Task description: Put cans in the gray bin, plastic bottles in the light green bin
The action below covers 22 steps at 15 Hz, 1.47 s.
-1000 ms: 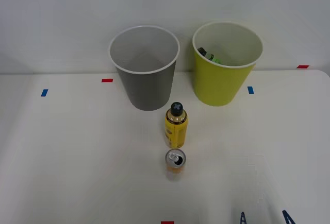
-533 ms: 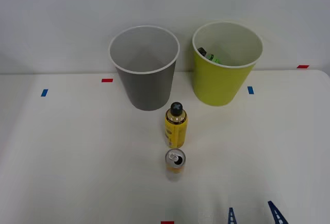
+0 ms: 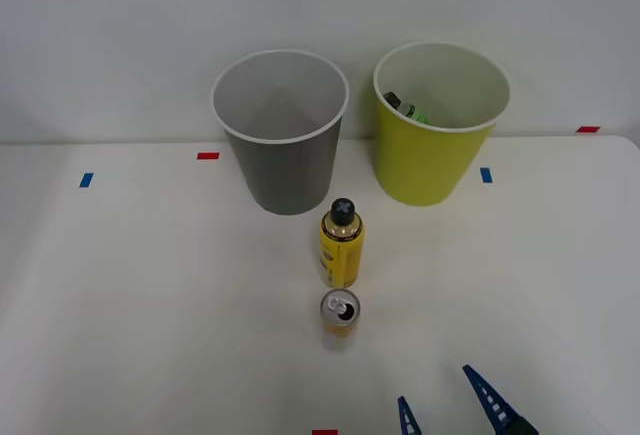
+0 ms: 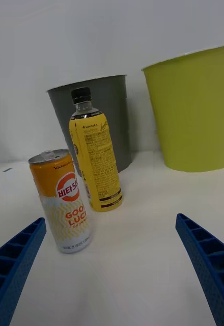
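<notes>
From where I stand, the right gripper (image 3: 447,407) sits low over the near edge of the table (image 3: 130,295), its 2 blue fingers (image 4: 15,265) spread wide with nothing between them, near the can (image 3: 340,314) but not touching it. The can stands upright on the table, pull-tab up, just in front of the yellow bottle (image 3: 341,244) with the black cap; in the wrist view the 2 stand close together with a small gap. Behind them the gray bin (image 3: 280,131) looks empty, so I judge the can's step not yet done. The light green bin (image 3: 438,125) already holds something green and dark at the bottom, probably 1 bottle or more. That leaves 2 items on the table: the can for gray, the yellow bottle for green.
</notes>
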Each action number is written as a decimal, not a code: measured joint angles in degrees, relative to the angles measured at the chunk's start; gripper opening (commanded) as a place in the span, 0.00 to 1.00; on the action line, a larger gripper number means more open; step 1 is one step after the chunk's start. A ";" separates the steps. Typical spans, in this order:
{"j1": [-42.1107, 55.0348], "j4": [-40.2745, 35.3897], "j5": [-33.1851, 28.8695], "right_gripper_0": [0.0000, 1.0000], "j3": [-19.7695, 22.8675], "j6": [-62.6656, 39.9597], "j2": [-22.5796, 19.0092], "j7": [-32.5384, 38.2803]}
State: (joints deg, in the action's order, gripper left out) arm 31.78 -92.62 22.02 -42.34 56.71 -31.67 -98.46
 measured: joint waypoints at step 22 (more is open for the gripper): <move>-23.22 -1.91 23.62 1.00 -20.98 -0.10 -3.10 -20.71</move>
State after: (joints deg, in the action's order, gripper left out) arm 8.56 -94.53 45.63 -63.32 56.61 -34.77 -119.17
